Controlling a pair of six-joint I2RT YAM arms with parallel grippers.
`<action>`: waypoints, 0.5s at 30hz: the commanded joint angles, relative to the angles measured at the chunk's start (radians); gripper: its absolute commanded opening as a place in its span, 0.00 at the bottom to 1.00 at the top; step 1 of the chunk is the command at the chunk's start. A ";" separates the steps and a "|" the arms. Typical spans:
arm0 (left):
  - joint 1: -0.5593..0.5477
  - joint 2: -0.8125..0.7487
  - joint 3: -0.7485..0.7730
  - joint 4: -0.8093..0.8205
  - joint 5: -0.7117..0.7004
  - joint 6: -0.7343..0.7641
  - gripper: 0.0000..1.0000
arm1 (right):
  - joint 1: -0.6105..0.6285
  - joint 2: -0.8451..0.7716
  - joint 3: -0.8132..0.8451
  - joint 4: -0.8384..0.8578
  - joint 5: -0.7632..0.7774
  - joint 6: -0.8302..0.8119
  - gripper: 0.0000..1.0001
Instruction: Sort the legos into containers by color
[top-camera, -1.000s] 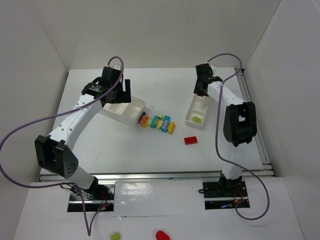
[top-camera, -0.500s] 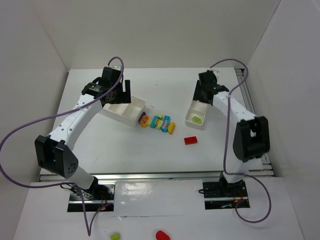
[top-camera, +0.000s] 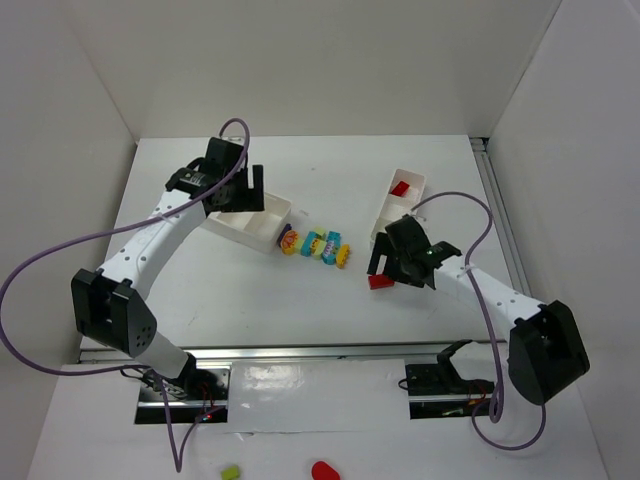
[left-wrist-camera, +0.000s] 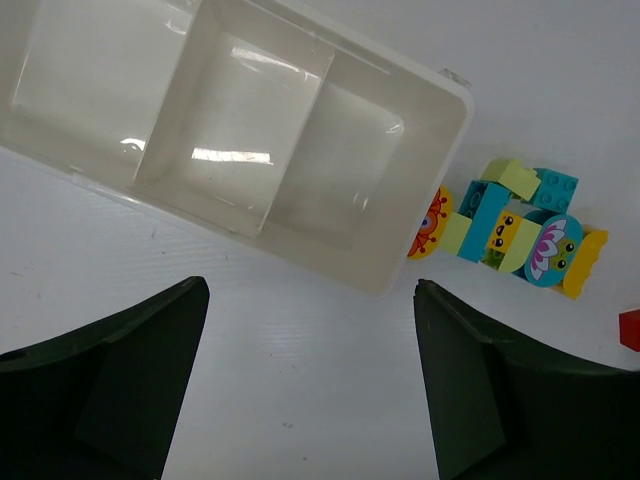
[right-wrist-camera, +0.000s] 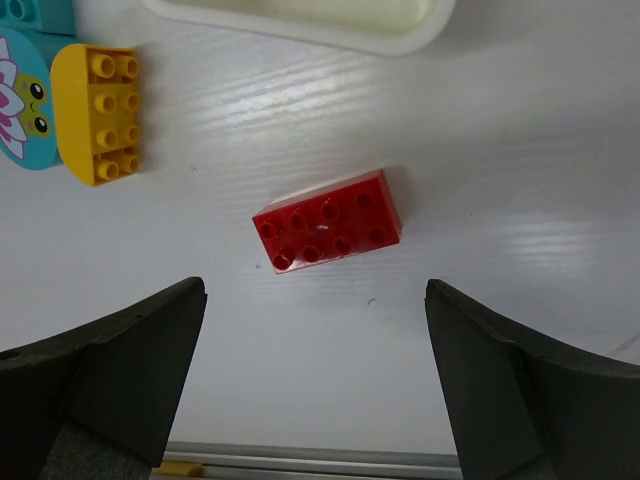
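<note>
A loose red lego (right-wrist-camera: 327, 220) (top-camera: 380, 283) lies flat on the table. My right gripper (right-wrist-camera: 315, 330) (top-camera: 388, 267) hangs open just above and near of it, with nothing between its fingers. Behind it stands the narrow container (top-camera: 410, 212), with another red lego (top-camera: 401, 187) in its far compartment. A cluster of cyan, lime, yellow and orange legos (top-camera: 316, 245) (left-wrist-camera: 510, 225) lies mid-table. My left gripper (left-wrist-camera: 310, 330) (top-camera: 236, 190) is open and empty over the near side of the wide container (left-wrist-camera: 455, 150) (top-camera: 285, 206). The compartments of that container that show are bare.
An orange-yellow studded lego (right-wrist-camera: 100, 115) and a cyan flower piece (right-wrist-camera: 25, 95) lie left of the red one. A metal rail (right-wrist-camera: 300, 462) runs along the table's near edge. White walls enclose the table on three sides. Two small pieces lie beyond the near edge (top-camera: 325, 470).
My right arm has swung from the far end of the narrow container back to over the loose red lego. A red lego now shows in that far compartment. The left arm has not moved.
</note>
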 joint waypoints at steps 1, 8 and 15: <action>-0.014 -0.015 -0.003 0.025 0.017 -0.008 0.93 | 0.014 -0.007 -0.036 0.076 -0.058 0.219 0.98; -0.014 -0.035 -0.003 0.025 -0.001 -0.008 0.93 | 0.065 0.080 -0.062 0.117 -0.022 0.423 0.98; -0.014 -0.044 -0.012 0.025 -0.001 -0.008 0.93 | 0.088 0.226 0.027 0.140 0.101 0.419 0.89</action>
